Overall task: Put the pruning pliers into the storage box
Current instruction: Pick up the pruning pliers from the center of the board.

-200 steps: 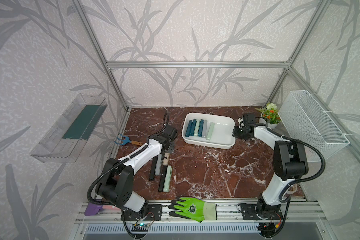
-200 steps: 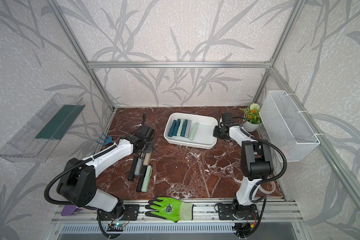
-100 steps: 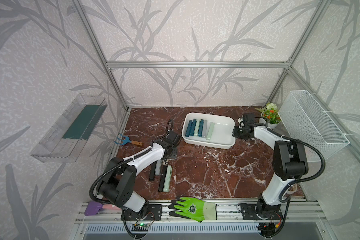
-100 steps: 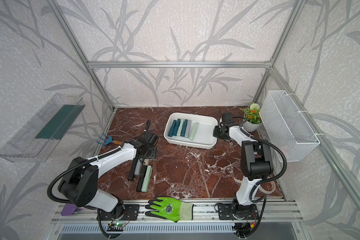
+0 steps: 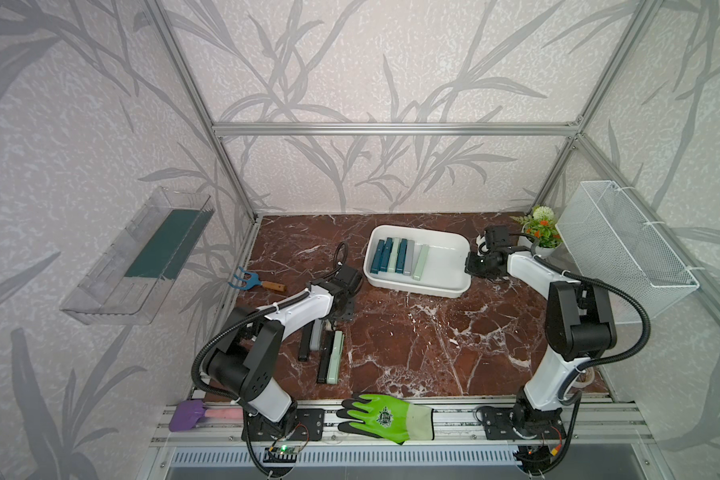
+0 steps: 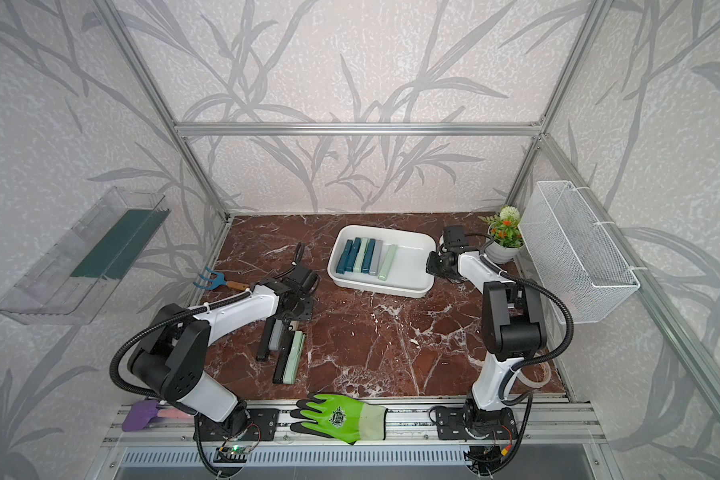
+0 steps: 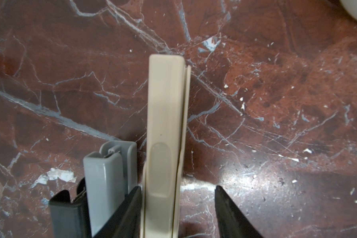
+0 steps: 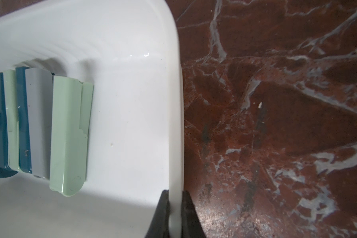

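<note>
The storage box (image 5: 418,229) (image 6: 385,229) is a shallow white tub at the back of the marble floor. Several pruning pliers (image 5: 400,257) (image 8: 68,131) lie side by side in its left part. My right gripper (image 8: 175,192) (image 5: 472,266) is shut on the box's right rim (image 8: 176,103). More pliers (image 5: 331,357) (image 6: 289,359) lie loose near the front left. My left gripper (image 7: 177,187) (image 5: 337,309) stands open astride a beige one (image 7: 165,115). One finger touches it and the other is apart from it. Grey pliers (image 7: 105,175) and black pliers (image 7: 66,214) lie beside it.
A blue hand rake (image 5: 252,281) lies at the left edge. A green glove (image 5: 385,417) and a purple trowel (image 5: 192,413) rest on the front rail. A potted plant (image 5: 541,232) stands behind the right arm. A wire basket (image 5: 624,245) and a clear bin (image 5: 142,253) hang on the side walls.
My left gripper has come forward and down over the loose pliers, and its jaws have narrowed a little. The right arm has not moved.
</note>
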Available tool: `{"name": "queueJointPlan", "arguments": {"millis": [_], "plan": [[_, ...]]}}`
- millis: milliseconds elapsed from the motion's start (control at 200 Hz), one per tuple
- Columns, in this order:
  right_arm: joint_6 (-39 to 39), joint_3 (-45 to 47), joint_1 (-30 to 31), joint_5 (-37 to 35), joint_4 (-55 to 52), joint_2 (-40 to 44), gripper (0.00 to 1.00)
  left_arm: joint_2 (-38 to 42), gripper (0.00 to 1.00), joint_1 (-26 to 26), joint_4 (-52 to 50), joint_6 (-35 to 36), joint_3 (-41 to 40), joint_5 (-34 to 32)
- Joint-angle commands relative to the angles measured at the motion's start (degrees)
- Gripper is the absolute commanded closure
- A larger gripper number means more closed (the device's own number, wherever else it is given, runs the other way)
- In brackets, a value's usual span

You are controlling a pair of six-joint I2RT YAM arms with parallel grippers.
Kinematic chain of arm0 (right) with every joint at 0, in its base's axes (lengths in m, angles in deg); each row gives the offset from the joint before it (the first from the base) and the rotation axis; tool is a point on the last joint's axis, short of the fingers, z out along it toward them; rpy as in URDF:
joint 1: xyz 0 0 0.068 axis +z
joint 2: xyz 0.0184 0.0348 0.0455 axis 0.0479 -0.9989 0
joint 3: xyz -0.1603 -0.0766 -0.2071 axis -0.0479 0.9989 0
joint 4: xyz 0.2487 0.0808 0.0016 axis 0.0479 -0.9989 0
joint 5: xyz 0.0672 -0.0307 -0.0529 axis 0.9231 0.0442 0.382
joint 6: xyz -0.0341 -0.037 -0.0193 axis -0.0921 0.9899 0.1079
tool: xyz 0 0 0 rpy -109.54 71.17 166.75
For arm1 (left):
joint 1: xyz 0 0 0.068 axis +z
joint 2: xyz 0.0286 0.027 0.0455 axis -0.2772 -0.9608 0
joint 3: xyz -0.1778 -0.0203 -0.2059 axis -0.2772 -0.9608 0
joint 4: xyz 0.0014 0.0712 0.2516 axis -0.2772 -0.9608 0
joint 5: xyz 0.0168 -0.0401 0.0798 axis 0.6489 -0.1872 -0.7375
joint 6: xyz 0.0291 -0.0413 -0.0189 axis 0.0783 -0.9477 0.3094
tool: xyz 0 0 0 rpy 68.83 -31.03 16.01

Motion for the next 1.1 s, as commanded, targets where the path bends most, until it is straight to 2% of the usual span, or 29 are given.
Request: {"name": "queueJointPlan", "arguments": {"millis": [0,220,790,1095], "plan": [[1.45,0.05,0.39,-0.70,-5.34,-0.46,0.90,-0.90,0.46,-0.04,0.58,-1.22,-0.59,-0.75],[1.58,-0.20,0.40,-0.71,-5.46,-0.54,0.89,-2.33,0.52,0.04,1.15,-1.42,-0.48,-1.36],[1.55,-0.09,0.39,-0.79,-5.30,-0.64,0.90,-3.20,0.77,-0.15,2.10,-1.65,0.54,-0.75],[1.50,0.29,0.39,-0.25,-4.95,-0.50,0.89,3.80,0.80,-2.93,-5.44,0.17,10.95,-3.27]]}}
